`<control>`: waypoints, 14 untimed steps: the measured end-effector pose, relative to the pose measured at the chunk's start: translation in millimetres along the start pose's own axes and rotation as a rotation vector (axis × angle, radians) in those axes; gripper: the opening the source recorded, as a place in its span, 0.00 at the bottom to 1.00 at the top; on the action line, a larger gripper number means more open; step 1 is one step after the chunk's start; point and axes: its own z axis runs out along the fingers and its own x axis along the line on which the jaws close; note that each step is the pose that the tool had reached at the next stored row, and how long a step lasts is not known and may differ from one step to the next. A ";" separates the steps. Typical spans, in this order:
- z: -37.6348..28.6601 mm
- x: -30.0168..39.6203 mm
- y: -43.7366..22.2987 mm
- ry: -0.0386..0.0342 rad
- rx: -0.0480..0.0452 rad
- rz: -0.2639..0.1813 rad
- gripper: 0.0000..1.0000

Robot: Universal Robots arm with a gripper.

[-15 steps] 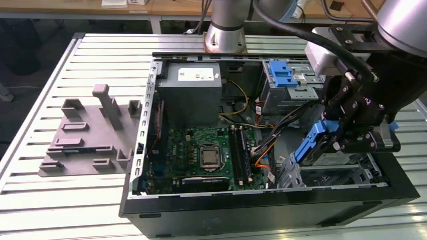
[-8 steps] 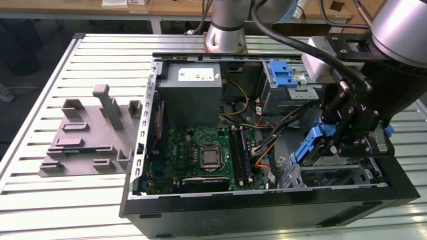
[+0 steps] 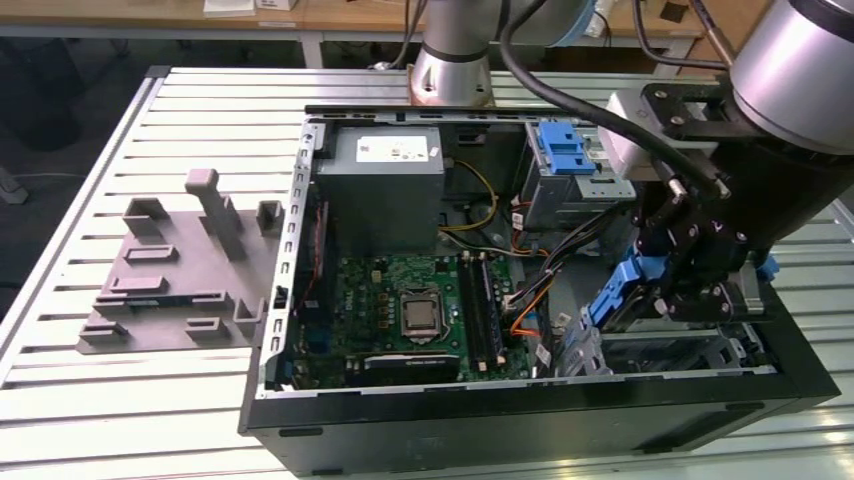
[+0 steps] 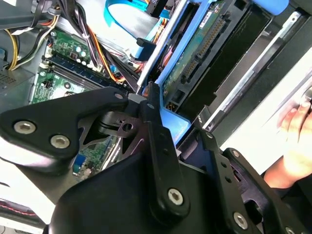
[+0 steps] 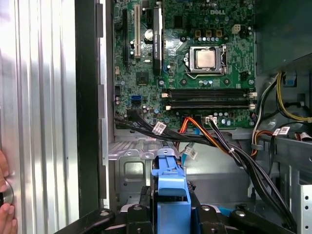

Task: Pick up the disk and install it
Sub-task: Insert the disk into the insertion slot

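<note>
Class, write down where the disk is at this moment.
In the exterior view's right half, the disk sits clamped in the gripper inside the open computer case, beside the motherboard.

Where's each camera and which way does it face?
Exterior view: off the arm, looking down into the open computer case; arm and gripper at the exterior view's right.
First wrist view: on the wrist, facing over gripper and disk to the motherboard.
Second wrist view: behind the gripper's linkage, facing the disk.
All share the motherboard.

A slatted metal table (image 3: 80, 400) stands before wooden desks (image 3: 360, 15).
</note>
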 end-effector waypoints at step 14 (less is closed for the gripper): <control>14.9 0.6 0.0 0.0002 0.0000 0.000 0.36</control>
